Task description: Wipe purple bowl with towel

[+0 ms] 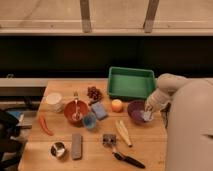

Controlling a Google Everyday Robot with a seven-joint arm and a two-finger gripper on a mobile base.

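Right of centre, beside orange [117, 105]: purple bowl [133, 110]. Gripper [148, 113] at its right inner edge, clamped on towel [146, 117], cloth down inside. Advise light pressure, slow circular sweep round wall; risk of shoving bowl leftward.

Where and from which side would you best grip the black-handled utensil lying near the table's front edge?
Probably by its black handle, coming from straight above with the jaws across its narrow width: it lies flat and slanted, with its metal head at the rear-left end. The gripper is down in the purple bowl, shut on the towel.
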